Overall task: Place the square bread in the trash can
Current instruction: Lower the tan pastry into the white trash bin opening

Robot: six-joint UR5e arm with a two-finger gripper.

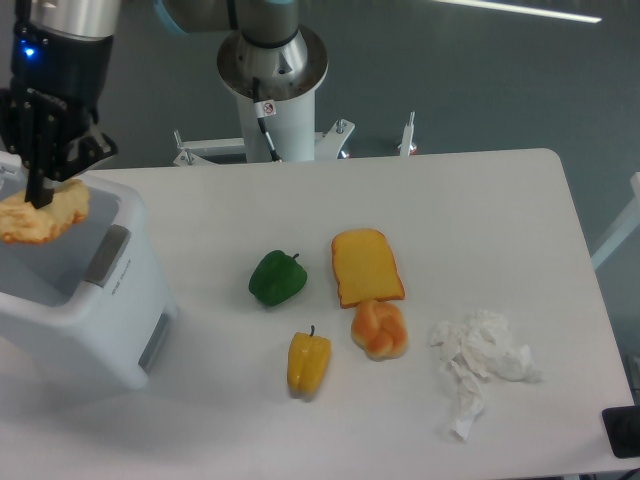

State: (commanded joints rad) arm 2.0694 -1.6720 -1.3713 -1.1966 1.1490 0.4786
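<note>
The trash can (100, 320) is a large white boxy bin with grey handle recesses, standing open at the table's left edge. My gripper (40, 195) hangs over the bin's opening, pointing down. It is shut on the square bread (45, 218), a flat pale yellow piece with an orange crust. The bread is held tilted at the level of the bin's rim, over its left part. Part of the bread is cut off by the left edge of the frame.
On the white table lie a green pepper (277, 278), a yellow pepper (308, 362), an orange toast slice with a rounded top (367, 267), a round bun (380, 329) and crumpled white paper (480, 355). The arm's base (272, 70) stands at the back.
</note>
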